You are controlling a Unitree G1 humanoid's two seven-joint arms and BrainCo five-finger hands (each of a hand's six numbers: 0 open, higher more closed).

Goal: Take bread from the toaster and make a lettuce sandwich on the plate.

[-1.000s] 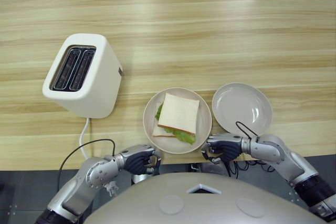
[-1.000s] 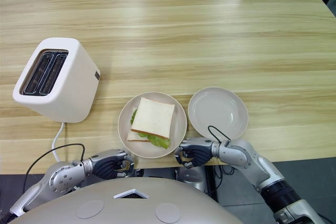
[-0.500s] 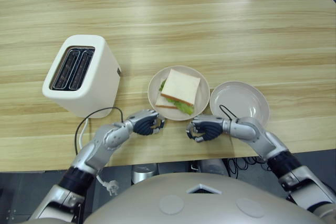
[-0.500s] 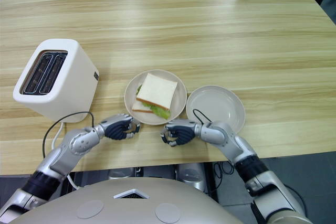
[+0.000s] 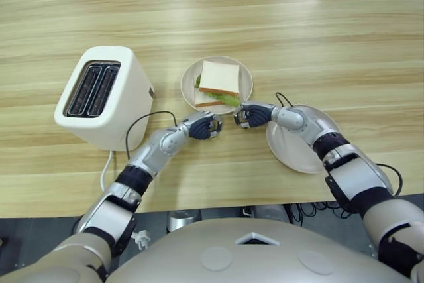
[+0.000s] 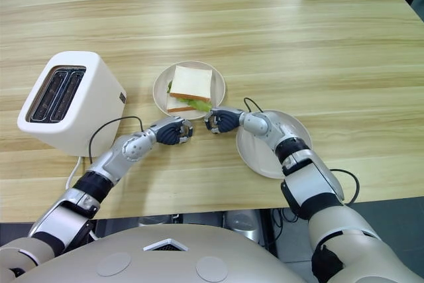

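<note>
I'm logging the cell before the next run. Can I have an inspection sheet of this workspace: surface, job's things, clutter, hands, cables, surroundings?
Surface: wooden table, no spills seen.
Job's things: toaster upright at the left, slots look empty; sandwich with lettuce showing at its near edge, on the plate.
Clutter: empty plate on the right, the right forearm lying over it.
Hands: left hand and right hand curled, holding nothing, close before the sandwich's plate.
Cables: white cord from the toaster toward the near table edge; black cables looped at both forearms.
Surroundings: floor below the near edge.
</note>
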